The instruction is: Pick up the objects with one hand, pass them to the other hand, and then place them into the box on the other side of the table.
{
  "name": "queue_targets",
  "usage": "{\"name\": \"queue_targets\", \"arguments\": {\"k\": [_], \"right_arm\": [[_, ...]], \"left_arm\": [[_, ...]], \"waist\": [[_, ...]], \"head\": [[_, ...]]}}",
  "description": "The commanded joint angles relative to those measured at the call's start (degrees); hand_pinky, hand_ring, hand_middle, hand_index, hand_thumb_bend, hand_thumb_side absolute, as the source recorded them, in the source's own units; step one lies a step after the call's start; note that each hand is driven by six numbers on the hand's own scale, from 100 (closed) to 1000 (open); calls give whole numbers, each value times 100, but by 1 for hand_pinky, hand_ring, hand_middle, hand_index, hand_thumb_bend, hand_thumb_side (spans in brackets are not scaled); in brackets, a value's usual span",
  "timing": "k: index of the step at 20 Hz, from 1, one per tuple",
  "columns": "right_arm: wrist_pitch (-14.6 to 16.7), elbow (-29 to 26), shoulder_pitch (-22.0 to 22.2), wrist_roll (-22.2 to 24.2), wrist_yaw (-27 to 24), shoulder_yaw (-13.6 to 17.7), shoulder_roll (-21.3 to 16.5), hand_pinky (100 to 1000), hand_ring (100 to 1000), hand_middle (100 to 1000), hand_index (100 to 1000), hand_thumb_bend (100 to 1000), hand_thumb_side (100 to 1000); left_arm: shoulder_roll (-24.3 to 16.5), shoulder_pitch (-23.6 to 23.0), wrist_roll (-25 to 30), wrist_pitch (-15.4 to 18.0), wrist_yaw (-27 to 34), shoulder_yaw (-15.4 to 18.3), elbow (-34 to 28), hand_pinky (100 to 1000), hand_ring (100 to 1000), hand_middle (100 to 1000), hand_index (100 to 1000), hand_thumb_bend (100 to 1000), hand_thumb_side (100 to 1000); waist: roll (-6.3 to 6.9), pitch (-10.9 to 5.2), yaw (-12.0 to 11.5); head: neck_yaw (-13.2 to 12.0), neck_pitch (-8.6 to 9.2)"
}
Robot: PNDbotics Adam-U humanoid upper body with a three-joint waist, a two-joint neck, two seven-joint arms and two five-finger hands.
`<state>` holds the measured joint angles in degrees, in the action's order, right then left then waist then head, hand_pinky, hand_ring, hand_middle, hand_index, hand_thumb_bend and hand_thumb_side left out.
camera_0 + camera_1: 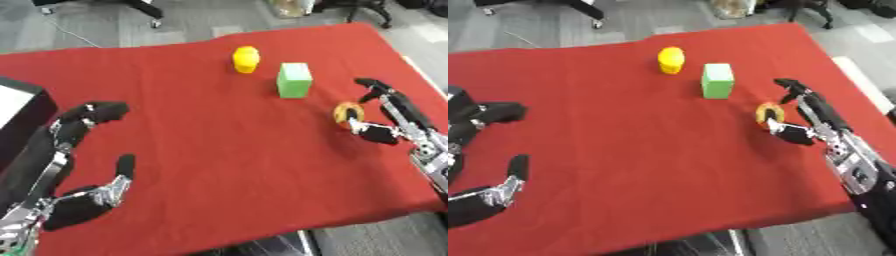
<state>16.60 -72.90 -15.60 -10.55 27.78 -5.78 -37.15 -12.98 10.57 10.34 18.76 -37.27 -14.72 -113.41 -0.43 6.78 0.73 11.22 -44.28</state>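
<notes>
The right robot hand (385, 120) is at the right side of the frame. Its thumb and fingers are open beside a small yellow ring (347, 113) that sits on the red table (219, 150). The left robot hand (83, 165) waits at the lower left with its fingers spread apart, holding nothing. The ring must go left across the table toward it. The box (17, 115) is at the left edge.

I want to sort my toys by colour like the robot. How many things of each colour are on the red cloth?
Yellow: 1, the yellow thing
Green: 1, the green block
Tan: 1, the ring at the right hand
Total: 3
</notes>
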Motion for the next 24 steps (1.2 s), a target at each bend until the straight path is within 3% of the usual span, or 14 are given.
{"name": "queue_targets", "arguments": {"k": [1,5,10,14,16,19,24], "right_arm": [[7,27,-111,89,85,-23,-95,946,725,915,975,100,331],[-20,130,-146,211,198,-70,-75,946,749,916,977,100,350],[-134,215,-191,365,503,-86,-94,966,841,921,982,100,340],[-233,264,-206,532,755,-102,-91,960,850,918,982,100,408],[-249,283,-207,663,818,-120,-80,951,844,906,976,100,397],[-261,287,-208,811,899,-131,-65,926,780,860,936,100,209],[-249,234,-209,716,1038,-127,-62,853,534,703,795,100,202]], "left_arm": [[5,57,7,13,44,6,-119,748,743,765,926,118,474],[6,53,9,19,43,4,-119,748,743,765,926,117,475],[9,54,4,31,47,1,-119,748,743,765,926,118,473],[10,53,1,36,41,1,-119,748,743,765,927,116,474],[11,51,1,35,41,0,-119,747,743,765,927,116,474],[15,53,2,35,44,-2,-119,747,743,765,927,107,481],[13,54,-4,31,50,2,-119,746,743,766,927,100,485]], "waist": [[4,-64,-7],[13,-68,-14],[25,-72,-20],[32,-72,-29],[31,-71,-33],[29,-71,-38],[27,-73,-43]], "head": [[34,16],[50,16],[76,16],[109,16],[121,16],[125,16],[132,16]]}}
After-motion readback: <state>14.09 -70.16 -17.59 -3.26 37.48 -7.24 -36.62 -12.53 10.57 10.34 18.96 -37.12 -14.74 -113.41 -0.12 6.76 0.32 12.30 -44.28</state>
